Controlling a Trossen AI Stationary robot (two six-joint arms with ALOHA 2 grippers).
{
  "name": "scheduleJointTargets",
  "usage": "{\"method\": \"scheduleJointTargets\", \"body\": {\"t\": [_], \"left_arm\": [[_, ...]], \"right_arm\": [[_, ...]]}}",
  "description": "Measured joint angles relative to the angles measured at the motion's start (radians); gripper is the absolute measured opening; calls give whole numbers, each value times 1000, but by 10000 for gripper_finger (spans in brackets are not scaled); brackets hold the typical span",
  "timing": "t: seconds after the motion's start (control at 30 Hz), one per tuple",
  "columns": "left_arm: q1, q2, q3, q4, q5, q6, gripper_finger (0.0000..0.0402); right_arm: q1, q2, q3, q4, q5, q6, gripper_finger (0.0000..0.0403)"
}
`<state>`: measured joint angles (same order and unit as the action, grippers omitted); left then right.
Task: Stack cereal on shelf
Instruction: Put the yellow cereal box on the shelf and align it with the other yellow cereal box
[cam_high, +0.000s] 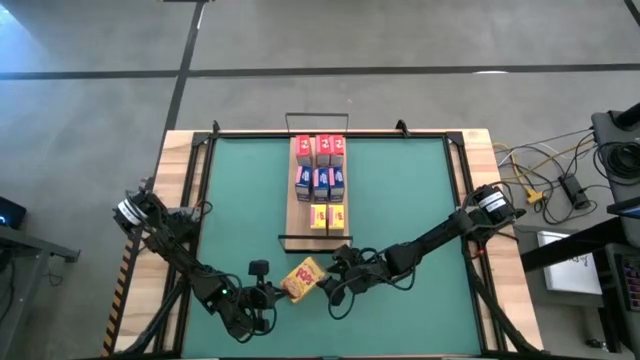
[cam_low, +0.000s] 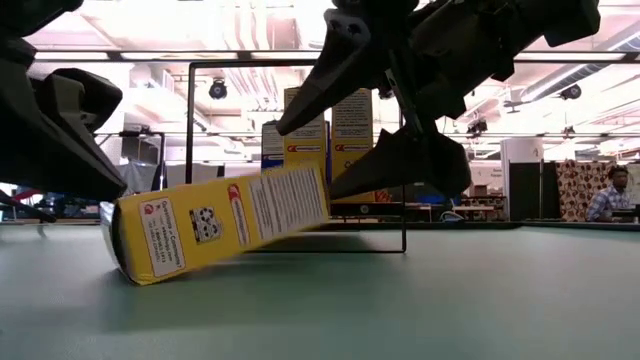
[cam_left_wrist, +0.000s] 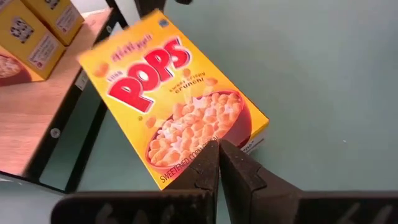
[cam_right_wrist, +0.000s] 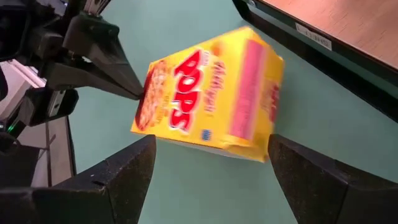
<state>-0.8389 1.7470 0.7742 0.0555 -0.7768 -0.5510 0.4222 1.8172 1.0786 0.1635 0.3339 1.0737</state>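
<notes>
Near the front edge of the green mat, a yellow printed cardboard cereal box lies tilted, one end raised off the surface, just off the front end of the long light-wood shelf board with its thin black wire frame. Eight small boxes already stand on the board: three red at the far end, three blue in the middle, and two yellow toward the front end. One place in the yellow row appears unfilled, so the task is judged nearly complete, with this last box left to set in. Right gripper: fingers spread wide on either side of the box, not closed on it. Left gripper: fingers pressed fully together, holding the box by a thin edge at its lower end. Both arms reach in from the mat's left and right sides.
</notes>
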Motion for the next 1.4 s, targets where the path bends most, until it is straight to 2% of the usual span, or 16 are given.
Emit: {"method": "scheduleJointTargets", "body": {"t": [0.97,1.4], "left_arm": [[-5,0,0,-3,4,7,0],[-12,0,-2,-4,1,11,0]], "right_arm": [[-16,1,0,3,82,1,299],[-19,70,0,165,76,-19,299]]}}
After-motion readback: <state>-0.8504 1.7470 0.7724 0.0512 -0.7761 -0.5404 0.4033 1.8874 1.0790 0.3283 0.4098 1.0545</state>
